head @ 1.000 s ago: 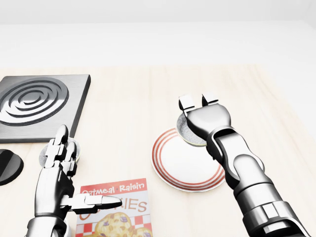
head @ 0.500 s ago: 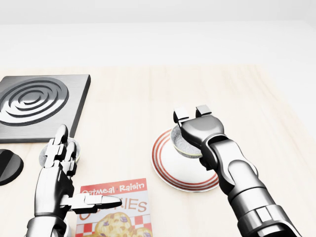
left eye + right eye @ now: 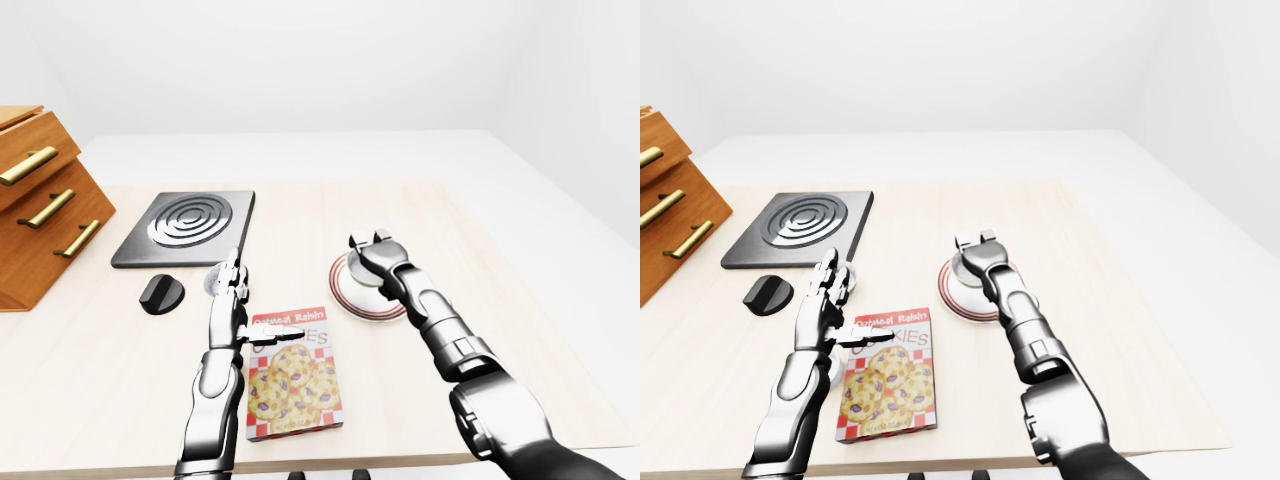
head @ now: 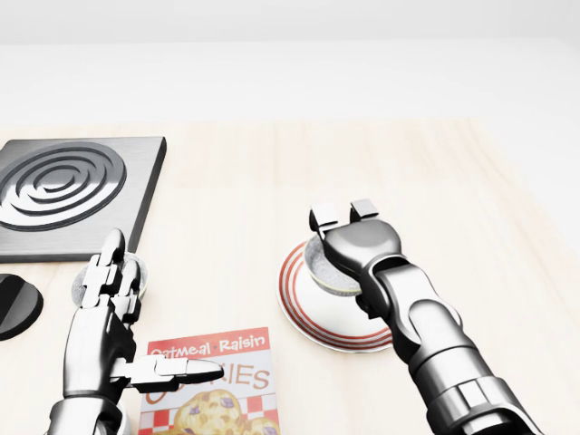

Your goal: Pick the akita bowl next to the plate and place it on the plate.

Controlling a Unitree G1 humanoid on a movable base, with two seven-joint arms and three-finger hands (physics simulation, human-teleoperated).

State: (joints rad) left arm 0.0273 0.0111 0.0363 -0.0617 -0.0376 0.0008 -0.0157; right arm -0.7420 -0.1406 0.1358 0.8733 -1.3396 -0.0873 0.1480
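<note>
The akita bowl (image 4: 326, 268), small and white with a speckled grey inside, is over the upper middle of the red-ringed white plate (image 4: 304, 313) in the head view. My right hand (image 4: 338, 239) is shut on the bowl, fingers over its top rim and palm covering its right side. Whether the bowl touches the plate I cannot tell. My left hand (image 4: 145, 317) is open at lower left, fingers pointing up and thumb stretched right over the cookie box.
A second small grey bowl (image 4: 138, 272) sits just behind my left fingers. An oatmeal raisin cookie box (image 4: 217, 385) lies flat at the bottom. A dark burner plate (image 4: 68, 186) and a black knob (image 4: 14, 304) lie left; a wooden drawer cabinet (image 3: 40, 200) stands far left.
My right hand has carried the bowl leftward and down in the head view, from the plate's upper right rim to over its upper middle. The left hand has not moved.
</note>
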